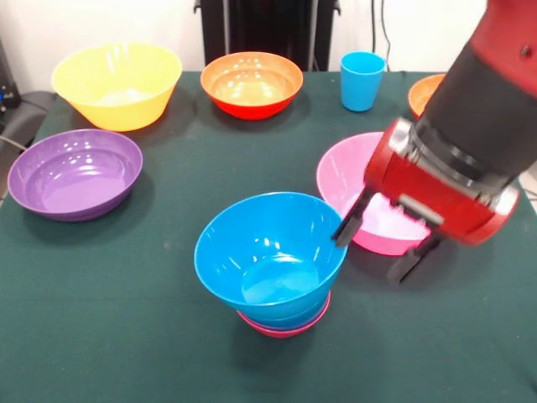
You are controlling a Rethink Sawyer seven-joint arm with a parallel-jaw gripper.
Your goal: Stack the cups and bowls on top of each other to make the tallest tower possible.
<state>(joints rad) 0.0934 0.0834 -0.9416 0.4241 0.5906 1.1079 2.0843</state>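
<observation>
A: Status check. Your gripper (382,249) hangs at about 3 o'clock from the tower (273,264), fingers spread, nothing between them. One fingertip sits at the medium blue bowl's rim; I can't tell if it touches.

B: Tower position?

A: Table centre, toward the near edge. Medium blue bowl on top, a magenta-red rim peeking out at the bottom. Stack looks level.

B: What's next, in your read?

A: Likely the pink bowl (357,180), directly under the wrist. If you go for it, pinch the rim wall at one point, lift straight up, and clear the tower's lip before you traverse. Glossy plastic, thin flared rim: expect slip, so seat deep.

B: Other stock?

A: Purple bowl (75,174) at 9 o'clock, yellow bowl (117,84) at 10, orange-red bowl (252,84) at 12, light blue cup (362,80) at 1. All smooth and round; the cup is narrow and tall. A second orange bowl (424,92) is mostly hidden behind the arm.
</observation>
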